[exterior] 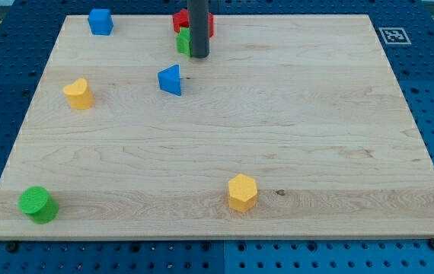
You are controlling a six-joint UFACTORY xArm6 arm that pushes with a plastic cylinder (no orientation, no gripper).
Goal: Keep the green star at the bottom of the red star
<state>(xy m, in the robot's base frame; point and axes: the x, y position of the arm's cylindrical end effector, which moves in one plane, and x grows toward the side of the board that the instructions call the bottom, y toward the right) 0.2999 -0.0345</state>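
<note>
The red star (180,20) lies at the view's top, near the board's top edge, partly hidden behind my rod. The green star (183,42) sits just below it, touching or nearly touching it, and only its left part shows beside the rod. My tip (198,55) rests on the board right against the green star's right side.
A blue triangle (170,79) lies just below and left of my tip. A blue cube (100,21) sits at the top left. A yellow block (78,93) is at the left, a green cylinder (37,204) at the bottom left, a yellow hexagon (242,192) at the bottom centre.
</note>
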